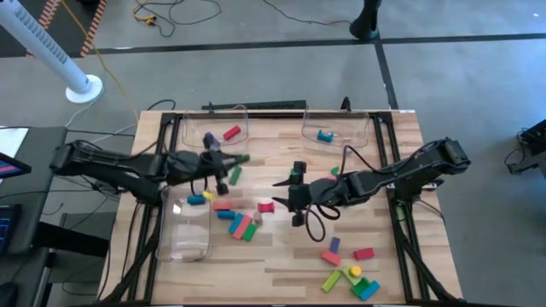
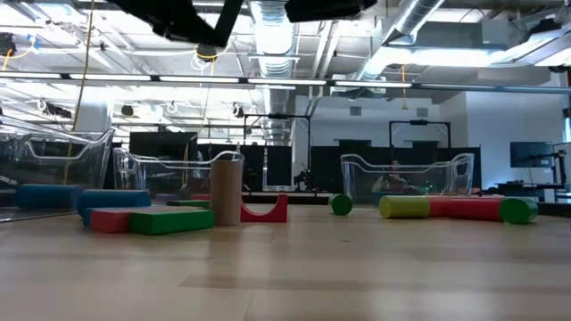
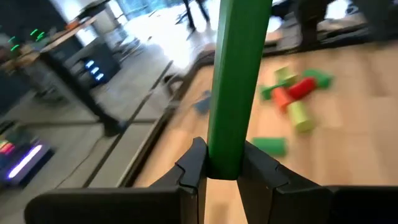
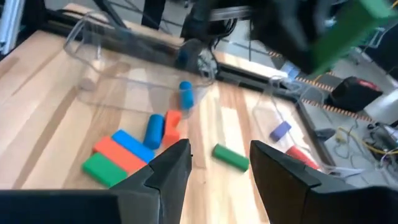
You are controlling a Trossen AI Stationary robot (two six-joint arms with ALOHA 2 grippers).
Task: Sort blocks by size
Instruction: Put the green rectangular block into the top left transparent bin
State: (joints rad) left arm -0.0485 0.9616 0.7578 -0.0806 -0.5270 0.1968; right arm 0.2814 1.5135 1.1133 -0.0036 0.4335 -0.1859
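My left gripper (image 1: 227,162) hovers above the table's left middle, near the far left bin (image 1: 213,128), shut on a long green bar (image 3: 239,68). My right gripper (image 4: 221,165) is at the table's middle (image 1: 286,194), open, with nothing between its fingers. Loose blocks lie flat on the wood beneath it: a green cylinder (image 4: 230,157), and blue, orange and green bars (image 4: 124,155). The far left bin holds a red block (image 1: 231,133) and a purple one. A blue block (image 1: 324,136) lies in the far right bin. My left gripper pinches one end of the green bar (image 3: 224,155) between its two fingers. The fingers come roughly level from the table's left. The bar sticks up from their tips, across their line, and is lifted clear of the table.
A clear bin (image 1: 183,230) stands at the near left. Another heap of blocks (image 1: 350,277) lies near the front right, with a red one (image 1: 363,253) beside it. A wooden cylinder (image 2: 226,189) stands upright next to a red arch (image 2: 265,210).
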